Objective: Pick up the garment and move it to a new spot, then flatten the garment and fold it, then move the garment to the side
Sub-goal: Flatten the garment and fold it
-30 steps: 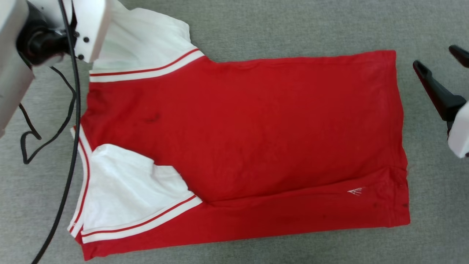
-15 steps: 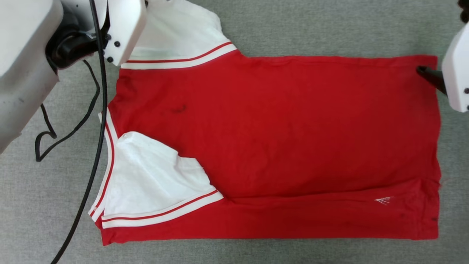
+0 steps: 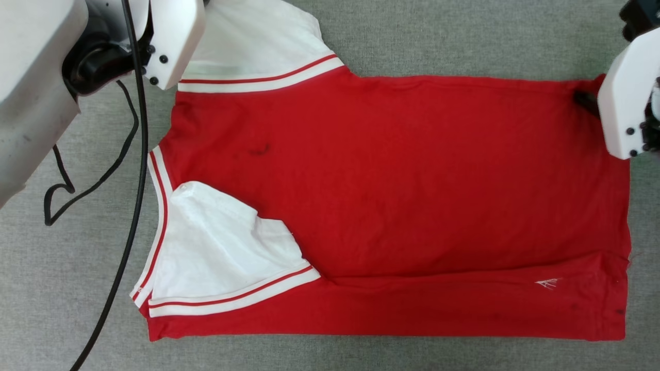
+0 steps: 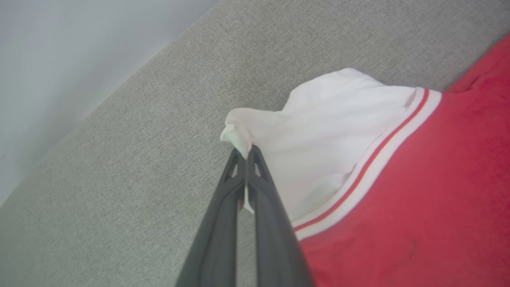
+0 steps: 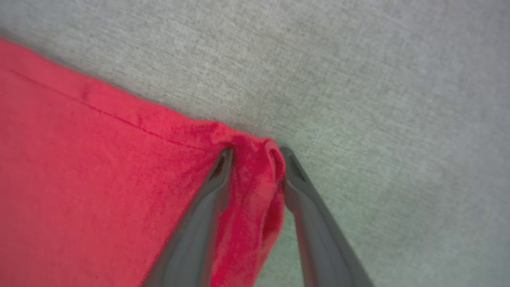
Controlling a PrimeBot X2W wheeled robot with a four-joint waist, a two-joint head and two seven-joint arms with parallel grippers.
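My right gripper (image 5: 255, 153) was hanging off the hem a second ago. Now it is down on the far hem corner of the garment (image 3: 412, 180), its fingers narrowed to either side of a ridge of red cloth, with a gap still between them. My left gripper (image 4: 248, 151) is pinched tight on the tip of the far white sleeve (image 4: 318, 131). With the far edge nearly held at both ends, I judge a pull to flatten or fold it is close.

The garment lies spread on the grey counter (image 3: 464, 31). The near sleeve (image 3: 216, 247) is tucked over the body. A black cable (image 3: 131, 170) trails just beside the collar end and could snag.
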